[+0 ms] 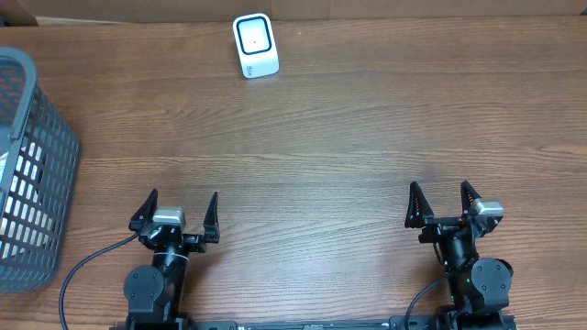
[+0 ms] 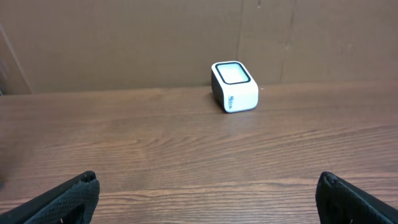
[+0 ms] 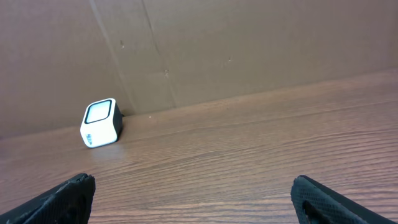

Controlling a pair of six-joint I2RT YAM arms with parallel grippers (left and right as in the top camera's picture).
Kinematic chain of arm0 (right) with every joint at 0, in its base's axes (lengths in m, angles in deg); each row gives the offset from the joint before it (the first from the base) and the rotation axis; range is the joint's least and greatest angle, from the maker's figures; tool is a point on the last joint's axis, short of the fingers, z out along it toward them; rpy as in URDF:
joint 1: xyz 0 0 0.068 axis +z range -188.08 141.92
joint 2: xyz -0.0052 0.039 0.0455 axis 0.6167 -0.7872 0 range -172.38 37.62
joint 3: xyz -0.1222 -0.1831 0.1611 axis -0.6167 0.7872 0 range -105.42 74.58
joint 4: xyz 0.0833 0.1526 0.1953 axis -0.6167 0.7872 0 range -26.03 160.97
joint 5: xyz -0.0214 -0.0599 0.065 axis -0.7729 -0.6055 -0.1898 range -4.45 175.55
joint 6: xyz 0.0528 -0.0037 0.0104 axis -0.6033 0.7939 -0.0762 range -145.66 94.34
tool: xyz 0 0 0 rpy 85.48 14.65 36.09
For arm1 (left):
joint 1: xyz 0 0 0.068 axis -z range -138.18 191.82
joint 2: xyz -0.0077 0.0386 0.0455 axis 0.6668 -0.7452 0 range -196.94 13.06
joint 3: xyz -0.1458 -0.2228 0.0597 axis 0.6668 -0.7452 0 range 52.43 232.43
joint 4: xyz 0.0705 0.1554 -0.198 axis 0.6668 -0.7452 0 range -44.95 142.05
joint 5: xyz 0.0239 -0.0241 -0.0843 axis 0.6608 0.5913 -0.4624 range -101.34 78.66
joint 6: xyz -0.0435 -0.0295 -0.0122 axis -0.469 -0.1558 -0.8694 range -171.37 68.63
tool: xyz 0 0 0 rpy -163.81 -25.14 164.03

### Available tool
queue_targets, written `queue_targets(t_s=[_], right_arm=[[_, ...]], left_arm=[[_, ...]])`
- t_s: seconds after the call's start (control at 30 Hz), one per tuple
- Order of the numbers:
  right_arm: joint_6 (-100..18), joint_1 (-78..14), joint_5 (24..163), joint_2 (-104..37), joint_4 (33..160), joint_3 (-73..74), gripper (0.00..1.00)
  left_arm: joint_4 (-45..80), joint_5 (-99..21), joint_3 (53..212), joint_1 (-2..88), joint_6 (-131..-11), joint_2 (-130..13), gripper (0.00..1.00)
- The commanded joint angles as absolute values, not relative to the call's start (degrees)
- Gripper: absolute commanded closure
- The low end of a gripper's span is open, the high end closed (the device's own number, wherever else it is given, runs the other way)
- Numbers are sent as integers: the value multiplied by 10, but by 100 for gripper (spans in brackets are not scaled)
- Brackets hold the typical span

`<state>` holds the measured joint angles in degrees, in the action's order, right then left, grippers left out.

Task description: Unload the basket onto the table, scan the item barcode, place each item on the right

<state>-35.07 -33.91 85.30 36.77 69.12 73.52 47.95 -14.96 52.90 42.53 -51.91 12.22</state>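
Left gripper point(image 1: 183, 200) and right gripper point(image 1: 438, 188), nearest me, sit at the near edge of the brown wood-grain table point(image 1: 321, 137), jaws spread wide, holding nothing. White barcode scanner point(image 1: 255, 46) stands well apart at the far edge, before a cardboard wall point(image 2: 124, 43); grey mesh basket point(image 1: 50, 137) at the left edge.

The table point(image 1: 303, 156) under the left gripper point(image 1: 182, 197) is brown wood with a fine running grain, smooth, with a soft low sheen. Well ahead of that gripper, the barcode scanner point(image 1: 254, 46) has a smooth white plastic shell, faintly glossy, and a dark-rimmed top window. Off to the gripper's left, the basket point(image 1: 41, 174) is matt grey plastic lattice. The gripper's fingers point(image 2: 68, 199) are matt black with a rough, pebbled face, and so are those of the right gripper point(image 1: 438, 188). Beyond the scanner, the wall point(image 2: 124, 43) is dull brown cardboard with creases.
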Motion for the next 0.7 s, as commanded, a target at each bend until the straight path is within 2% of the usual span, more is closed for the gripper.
queue_targets(t_s=[0.0, 0.33, 0.67], right_arm=[[-352, -340, 850, 375, 687, 741, 0], [-352, -340, 850, 375, 687, 741, 0], [-352, -340, 850, 375, 687, 741, 0]], left_arm=[[479, -138, 528, 421, -550, 128, 0], [397, -139, 620, 421, -593, 92, 0], [342, -181, 843, 421, -591, -135, 0]])
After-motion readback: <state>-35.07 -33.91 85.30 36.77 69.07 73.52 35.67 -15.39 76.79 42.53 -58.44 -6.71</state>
